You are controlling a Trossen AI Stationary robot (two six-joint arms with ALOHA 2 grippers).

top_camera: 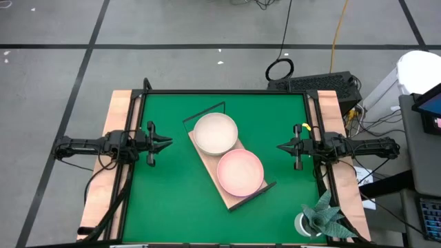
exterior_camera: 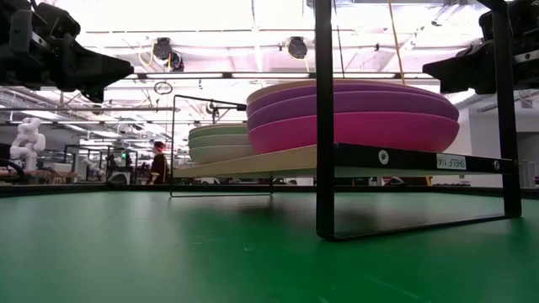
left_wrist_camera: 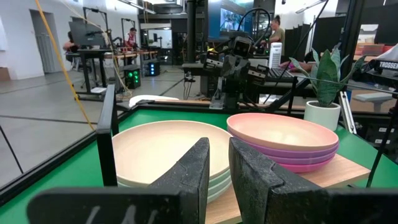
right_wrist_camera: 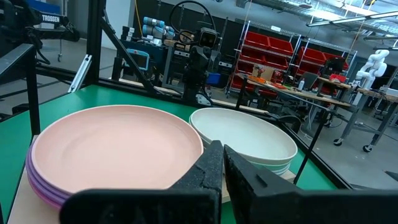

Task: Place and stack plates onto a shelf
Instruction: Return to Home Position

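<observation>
- On the shelf (top_camera: 209, 164), which lies slantwise in the middle of the green surface (top_camera: 172, 207), the plates sit in two stacks side by side, filling the board's length.
- One stack is topped by a beige plate (top_camera: 216, 133) over mint green ones. The other has a pink plate (top_camera: 240, 171) over purple and magenta ones.
- Being of equal size, the plates nest rim in rim, so each stack sits level and inside the wire frame (top_camera: 204, 112) at the board's ends.
- No plate shows on the surface off the shelf, so the stacking looks finished.
- The left tool (top_camera: 169, 142) hangs by the surface's left edge and points inward at the beige stack, well apart from it. Its fingers (left_wrist_camera: 193, 174) are close together, with only a narrow slit between them, and hold nothing.
- The right tool (top_camera: 279, 146) mirrors it by the right edge and faces the pink stack, also well apart. Its fingers (right_wrist_camera: 205, 168) all but touch and are empty.
- Both arms lie drawn back and level, probably as a resting pose that keeps them clear of the stacks.
- The shelf lies between the two tools, touched by neither.
</observation>
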